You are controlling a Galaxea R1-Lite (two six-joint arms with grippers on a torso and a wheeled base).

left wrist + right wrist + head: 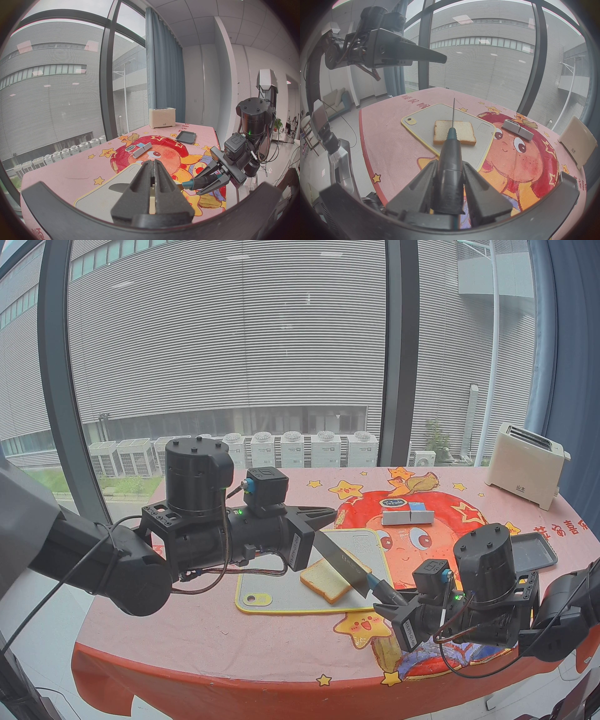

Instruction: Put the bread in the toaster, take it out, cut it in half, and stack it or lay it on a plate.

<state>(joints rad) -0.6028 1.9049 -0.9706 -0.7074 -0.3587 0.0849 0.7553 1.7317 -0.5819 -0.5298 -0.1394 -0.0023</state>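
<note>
**Holding the knife over the uncut bread**

In the head view we are seeing the right pincer (390,604) clamping the handle of a knife (342,565). The blade is slanting out ahead of its fingertips and over the bread (324,582). We cannot tell whether the edge is touching it. The slice is lying whole and flat on the cutting board (281,593), just beyond that pincer. The left pincer (328,512) is hovering over the board with its fingers pressed together on nothing. The toaster (526,465) is standing well behind the right pincer, and a dark tray (532,551) is lying nearer to it.

In the left wrist view we are looking past the clenched left pincer (153,163) to the right pincer (200,184), which is gripping the knife handle.

In the right wrist view the right pincer (450,164) is grasping the knife (450,147). The blade is showing edge-on and pointing across the bread (454,131). The left pincer (437,58) is hanging above and beyond the board (422,115).
</note>
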